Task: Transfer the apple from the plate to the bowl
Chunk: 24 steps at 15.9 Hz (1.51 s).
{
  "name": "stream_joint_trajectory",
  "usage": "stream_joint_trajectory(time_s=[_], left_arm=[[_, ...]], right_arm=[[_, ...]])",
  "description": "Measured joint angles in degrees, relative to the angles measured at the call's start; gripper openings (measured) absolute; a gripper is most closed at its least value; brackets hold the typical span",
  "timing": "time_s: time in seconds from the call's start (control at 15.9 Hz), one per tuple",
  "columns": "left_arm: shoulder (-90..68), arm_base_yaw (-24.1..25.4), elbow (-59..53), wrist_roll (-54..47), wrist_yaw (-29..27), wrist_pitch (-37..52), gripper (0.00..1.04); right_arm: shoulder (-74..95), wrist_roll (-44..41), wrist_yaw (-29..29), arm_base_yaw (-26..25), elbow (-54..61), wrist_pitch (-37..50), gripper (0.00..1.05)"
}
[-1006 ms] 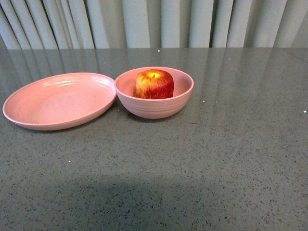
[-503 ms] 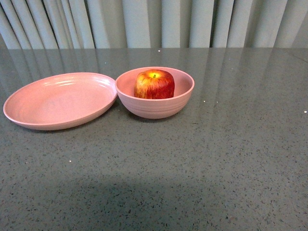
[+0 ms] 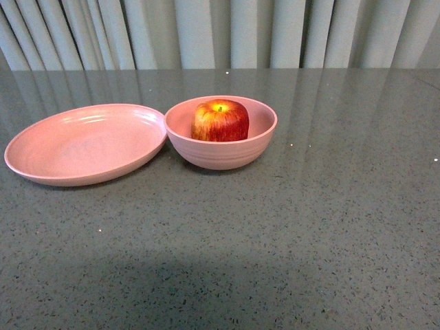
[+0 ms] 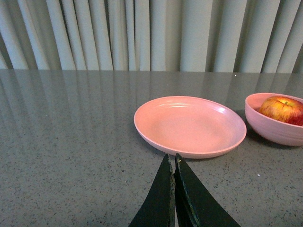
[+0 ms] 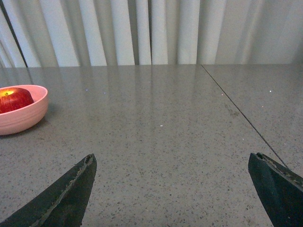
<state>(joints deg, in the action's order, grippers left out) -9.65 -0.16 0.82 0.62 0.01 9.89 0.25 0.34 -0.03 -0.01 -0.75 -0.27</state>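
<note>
In the front view neither arm was in the frame. The apple (image 3: pixel 220 120) sat inside the bowl (image 3: pixel 221 155) at centre, upper half of the frame; its lower part was hidden behind the bowl's near wall, so only the red flanks and yellowish stem dimple showed. The plate (image 3: pixel 82 142) lay at left, bare, its right rim so close to the bowl that contact could not be judged. The grey speckled table (image 3: pixel 309 227) filled the rest, with pale curtains (image 3: pixel 220 31) along the top edge.

In the left wrist view the bowl (image 4: pixel 277 118) was cut off at the right edge, the apple (image 4: pixel 282 109) showing above its rim, and the plate (image 4: pixel 189 126) sat whole in the middle. In the right wrist view the bowl (image 5: pixel 21 109) and apple (image 5: pixel 14 99) were cropped at the left edge.

Against the frames from a second and half a second before, the front view was all but unchanged: apple, bowl and plate kept their places, apart from a very slight wobble of the picture.

The left gripper (image 4: pixel 174 163) rose from the bottom centre of its view, its two dark fingers pressed together at the tips, holding nothing, short of the plate's near rim. The right gripper (image 5: pixel 173 179) had its fingers spread wide, one in the lower left corner and one in the lower right, with only bare table between them.
</note>
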Motion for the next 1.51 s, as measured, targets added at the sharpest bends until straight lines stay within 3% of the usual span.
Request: stream_joint_trajectory(time_s=[0.13, 0.69, 1.26, 1.51], left_arm=[[8.48, 0.0, 0.02, 0.0, -0.04, -10.71, 0.01], [9.07, 0.15, 0.04, -0.02, 0.0, -10.1, 0.01], [9.07, 0.15, 0.04, -0.07, -0.02, -10.1, 1.0], [9.07, 0.15, 0.04, -0.04, -0.02, -10.1, 0.98]], right_arm=[[0.0, -0.02, 0.02, 0.0, 0.0, 0.02, 0.98], [0.0, 0.0, 0.0, 0.0, 0.0, 0.04, 0.98], [0.0, 0.0, 0.0, 0.0, 0.0, 0.02, 0.98], [0.0, 0.0, 0.0, 0.0, 0.0, 0.04, 0.98]])
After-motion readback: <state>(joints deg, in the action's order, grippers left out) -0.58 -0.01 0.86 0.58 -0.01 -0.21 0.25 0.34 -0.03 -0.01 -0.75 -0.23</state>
